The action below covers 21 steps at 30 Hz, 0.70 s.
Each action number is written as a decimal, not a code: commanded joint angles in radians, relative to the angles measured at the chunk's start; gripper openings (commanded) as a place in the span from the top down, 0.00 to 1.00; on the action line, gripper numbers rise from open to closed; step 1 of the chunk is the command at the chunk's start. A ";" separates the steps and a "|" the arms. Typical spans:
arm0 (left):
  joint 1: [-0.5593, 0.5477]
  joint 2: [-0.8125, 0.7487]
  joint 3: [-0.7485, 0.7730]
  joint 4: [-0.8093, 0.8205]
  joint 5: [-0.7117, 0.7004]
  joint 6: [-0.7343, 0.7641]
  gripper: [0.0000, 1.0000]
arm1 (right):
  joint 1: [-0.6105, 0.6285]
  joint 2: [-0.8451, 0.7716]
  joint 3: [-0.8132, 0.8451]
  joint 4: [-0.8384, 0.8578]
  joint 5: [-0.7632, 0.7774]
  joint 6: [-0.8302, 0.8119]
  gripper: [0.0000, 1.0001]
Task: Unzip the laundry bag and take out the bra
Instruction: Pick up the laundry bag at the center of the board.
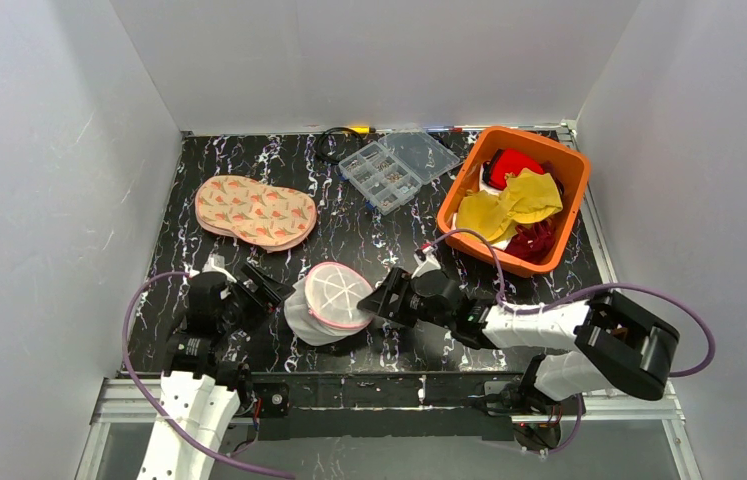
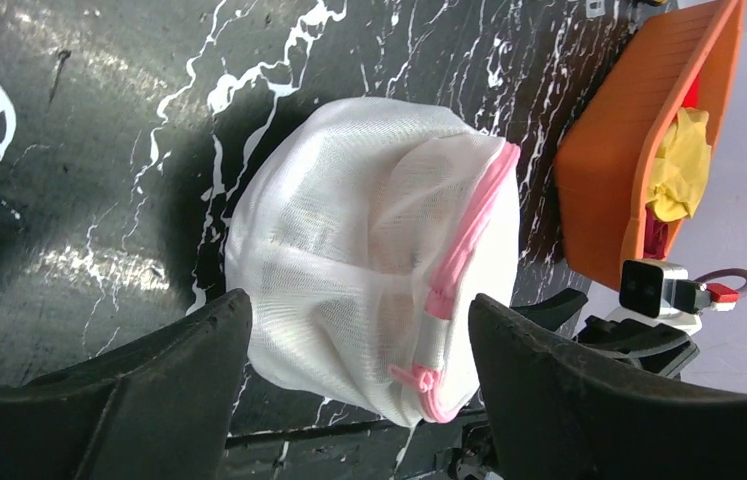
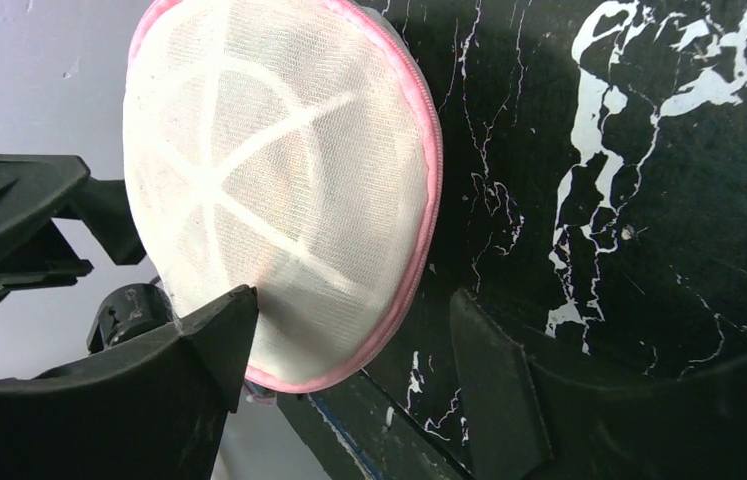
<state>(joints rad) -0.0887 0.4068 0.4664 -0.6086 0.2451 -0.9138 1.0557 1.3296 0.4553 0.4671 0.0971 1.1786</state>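
While both arms flank it, the laundry bag (image 1: 334,298) rests near the front edge of the black marbled table (image 1: 249,160), between the two grippers. It stands tilted, with its flat ribbed face turned up and toward the right arm and its domed mesh side toward the left arm.

1. Laundry bag. The pink zip rim shows no gap along the stretches visible in either wrist view. A white slider with a pink tab sits on the rim in the left wrist view. A faint peach tint shows through the mesh, but the contents cannot be identified.

2. Left gripper (image 1: 274,290). The jaws stand well apart. The dome of the bag fills the space between and beyond the fingers. Contact cannot be confirmed.

3. Right gripper (image 1: 379,303). The jaws stand apart and clamp nothing. One fingertip (image 3: 234,320) lies against the lower rim of the ribbed face.

4. Orange bin (image 1: 459,190). It stands at the far right and holds yellow cloth (image 1: 509,205), a bright red item (image 1: 514,163) and dark red fabric (image 1: 539,240).

5. Clear compartment box (image 1: 427,155). It lies open at the far centre, with small parts (image 1: 379,175) sorted in its cells.

6. Two-lobed peach patterned pad (image 1: 254,210). It lies flat on the table at the far left, well apart from the bag.
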 commanded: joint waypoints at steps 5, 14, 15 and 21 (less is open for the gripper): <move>-0.003 -0.002 0.035 -0.083 0.039 -0.005 0.21 | -0.001 0.083 0.024 0.149 -0.048 0.055 0.44; -0.003 0.104 0.137 -0.016 0.045 0.054 0.23 | -0.002 -0.072 0.056 -0.011 -0.031 -0.070 0.99; -0.003 0.121 0.139 0.014 0.058 0.053 0.23 | -0.001 -0.110 0.060 -0.052 -0.021 -0.091 0.99; -0.006 0.189 0.128 0.164 0.146 0.087 0.21 | -0.002 -0.318 0.042 -0.298 0.041 -0.206 0.99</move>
<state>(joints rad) -0.0891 0.5594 0.5751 -0.5289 0.3168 -0.8883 1.0557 1.1198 0.4789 0.3424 0.0822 1.0748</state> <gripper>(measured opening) 0.779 0.028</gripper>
